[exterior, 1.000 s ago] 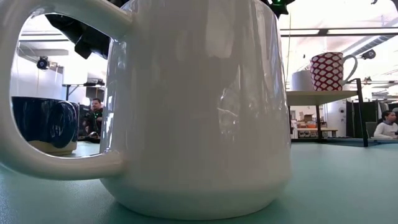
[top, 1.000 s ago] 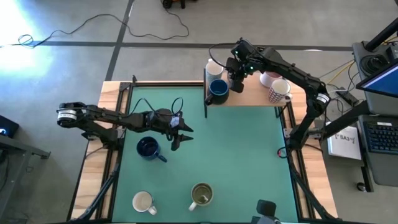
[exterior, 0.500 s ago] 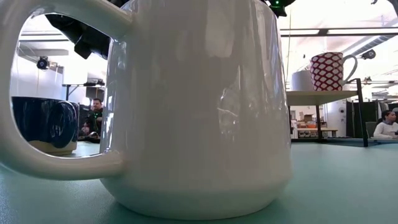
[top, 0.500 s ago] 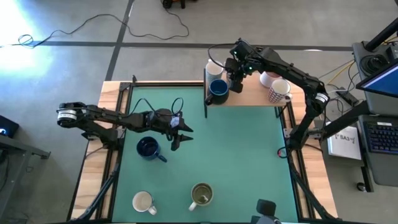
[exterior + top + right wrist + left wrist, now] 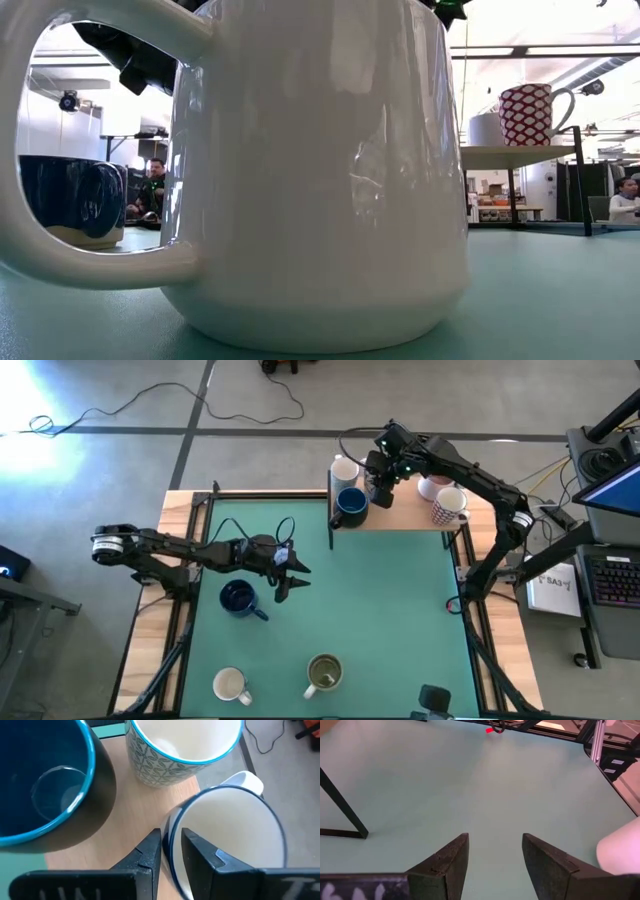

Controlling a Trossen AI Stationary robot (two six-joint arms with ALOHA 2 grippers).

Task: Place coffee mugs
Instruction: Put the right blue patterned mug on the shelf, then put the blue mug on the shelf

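The bench (image 5: 400, 620), green-topped, fills the middle of the overhead frame; along its upper right edge sits a raised wooden shelf (image 5: 405, 517), which looks to be where the mugs are meant to end up, since several stand there already.

On the shelf: a blue mug (image 5: 350, 504) at the left end, a patterned white mug (image 5: 343, 468) just behind it, a red-patterned mug (image 5: 449, 507) toward the right, with a plain white one (image 5: 432, 487) beside it. Three wait on the green: a navy mug (image 5: 237, 597) at centre left, a cream mug (image 5: 230, 685) at lower left, an olive mug (image 5: 324, 673) at lower centre. In the low view one white mug (image 5: 310, 170) stands so near the lens it blocks most of the frame.

The right claw (image 5: 381, 478) is over the shelf, between the blue mug and the white pair; its wrist view shows the fingers (image 5: 150, 852) pinching the wall of a blue-rimmed white mug (image 5: 235, 840), one finger inside and one outside; gripping by the rim lets it lower the mug upright into a tight gap, so I judge it is setting this one down.

The left claw (image 5: 290, 576) hangs at centre left, just right of the navy mug, fingers (image 5: 451, 862) spread and holding nothing; likely lined up for that mug next.
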